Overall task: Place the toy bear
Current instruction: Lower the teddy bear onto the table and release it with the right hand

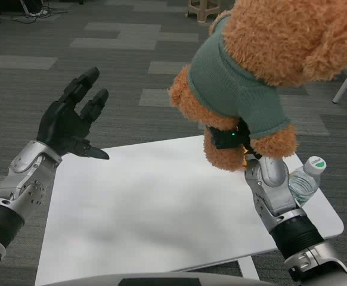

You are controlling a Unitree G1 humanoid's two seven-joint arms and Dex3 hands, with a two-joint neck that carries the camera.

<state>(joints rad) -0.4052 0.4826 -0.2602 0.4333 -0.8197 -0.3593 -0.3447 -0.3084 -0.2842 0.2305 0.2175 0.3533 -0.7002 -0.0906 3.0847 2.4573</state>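
We see the right hand (232,138) grasping the bear (245,77) from below, raised above the table (155,208) for placing; the left hand (72,122) waits released, fingers spread.

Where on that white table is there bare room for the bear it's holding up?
Nearly the whole white table is bare: from the left edge below the open left hand across to the right arm. It is crowded only at the right edge, where a water bottle stands beside the right hand that holds the toy bear.
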